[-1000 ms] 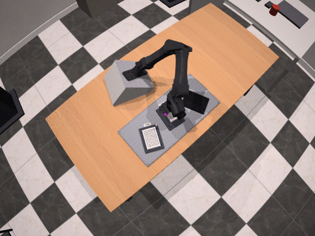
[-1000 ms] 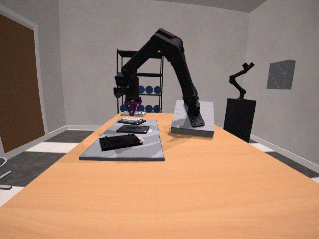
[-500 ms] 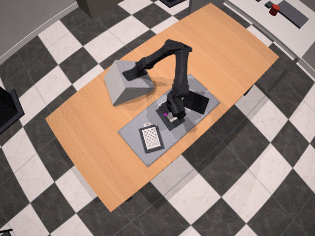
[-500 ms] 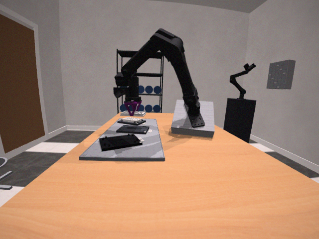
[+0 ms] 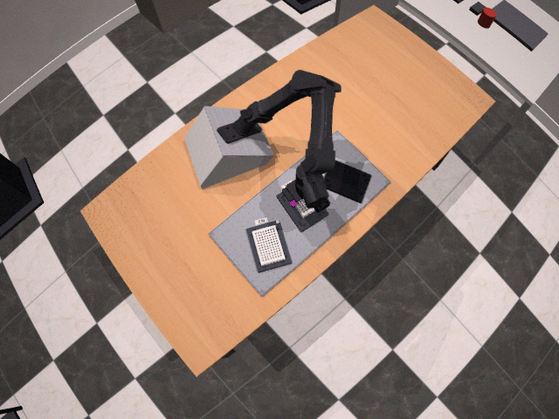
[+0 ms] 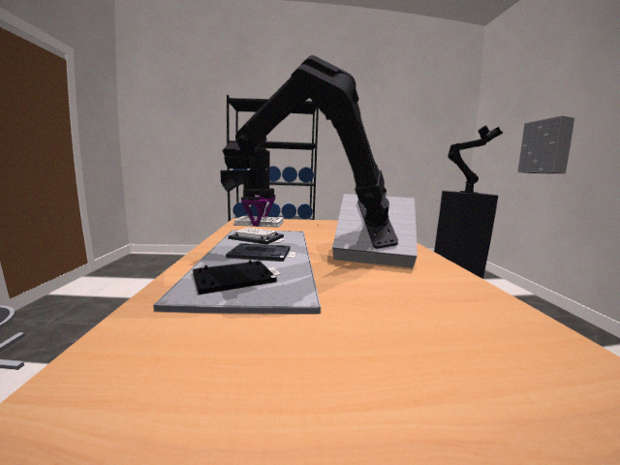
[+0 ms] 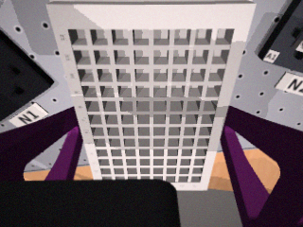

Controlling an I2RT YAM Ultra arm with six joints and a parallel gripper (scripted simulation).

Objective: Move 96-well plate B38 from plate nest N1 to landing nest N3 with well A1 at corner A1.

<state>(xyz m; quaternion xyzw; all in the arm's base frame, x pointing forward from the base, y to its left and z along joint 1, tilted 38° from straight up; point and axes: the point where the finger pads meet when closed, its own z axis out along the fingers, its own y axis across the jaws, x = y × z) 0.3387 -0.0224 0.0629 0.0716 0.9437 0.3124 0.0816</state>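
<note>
My gripper (image 7: 151, 113), with purple fingers, is shut on the long sides of plate B38 (image 7: 151, 92), a white 96-well plate, held level and right way up. In the exterior view the plate (image 6: 259, 220) hangs well above the deck. It is over the middle nest, N3 (image 5: 300, 216), which the plate hides in the wrist view. Nest N1 (image 5: 348, 181) is black, turned at an angle and empty; its label (image 7: 28, 114) shows at the wrist view's left. Plate B83 (image 5: 269, 244) sits on nest N2 (image 6: 255, 233). I cannot read B38's ID label.
The nests stand on a grey perforated deck (image 5: 300, 211) on a wooden table. The arm's grey base block (image 5: 225, 146) is beside the deck. An A1 marker (image 7: 271, 56) and N2's label (image 7: 291, 84) show at the wrist view's right.
</note>
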